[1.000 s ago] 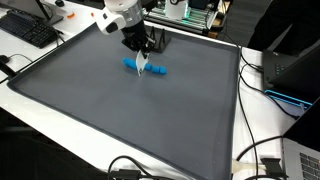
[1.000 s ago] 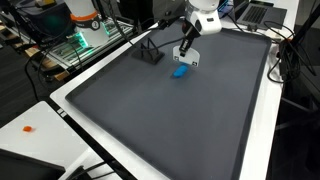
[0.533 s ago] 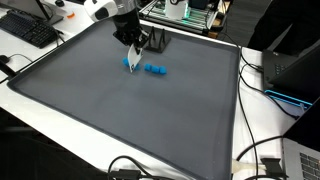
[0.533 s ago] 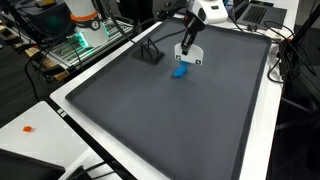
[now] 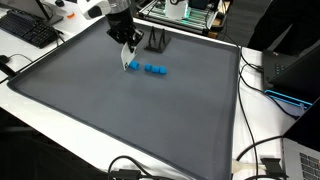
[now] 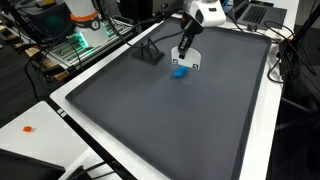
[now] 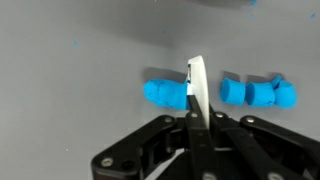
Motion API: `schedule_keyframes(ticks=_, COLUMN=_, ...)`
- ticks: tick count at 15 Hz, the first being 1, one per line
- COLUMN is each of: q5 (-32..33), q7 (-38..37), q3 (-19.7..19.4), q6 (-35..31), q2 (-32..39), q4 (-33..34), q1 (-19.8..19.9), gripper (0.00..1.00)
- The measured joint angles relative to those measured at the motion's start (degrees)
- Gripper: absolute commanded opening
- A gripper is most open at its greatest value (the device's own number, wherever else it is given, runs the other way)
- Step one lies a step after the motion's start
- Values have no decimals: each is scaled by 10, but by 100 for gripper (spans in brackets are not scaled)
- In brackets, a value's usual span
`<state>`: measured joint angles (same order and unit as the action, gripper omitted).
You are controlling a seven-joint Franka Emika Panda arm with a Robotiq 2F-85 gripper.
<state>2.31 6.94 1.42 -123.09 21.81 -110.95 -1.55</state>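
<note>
My gripper (image 7: 200, 110) is shut on a thin white blade (image 7: 197, 80) that points down at the grey mat (image 5: 120, 110). Just beyond the blade lies a row of blue cylinder pieces. One larger piece (image 7: 165, 93) is left of the blade and three small pieces (image 7: 258, 93) are right of it, with a gap under the blade. In both exterior views the gripper (image 5: 128, 52) (image 6: 188, 50) hangs just above the blue pieces (image 5: 150, 69) (image 6: 180, 71) near the mat's far edge.
A small black stand (image 5: 157, 42) (image 6: 148, 52) sits on the mat just behind the blue pieces. A keyboard (image 5: 30, 30), cables (image 5: 262, 160) and electronics (image 6: 80, 45) lie on the white table (image 5: 265, 125) around the mat.
The gripper with the white blade has risen and shifted along the blue row toward its end. The blue pieces stay on the mat.
</note>
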Motion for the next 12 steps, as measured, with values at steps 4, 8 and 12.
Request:
schedule_keyframes(ticks=4, q5=2, q7=-1, q3=-3, q6=-11, q2=12, q4=-3, q1=0, gripper=1)
schedule_keyframes(ticks=8, q5=2, q7=-3, q3=-3, q6=-22, q2=19, q4=-5, q1=0, gripper=1)
schedule_keyframes(ticks=12, q5=2, q7=-3, q3=-3, q6=-40, q2=19, q4=-17, q1=0, gripper=1)
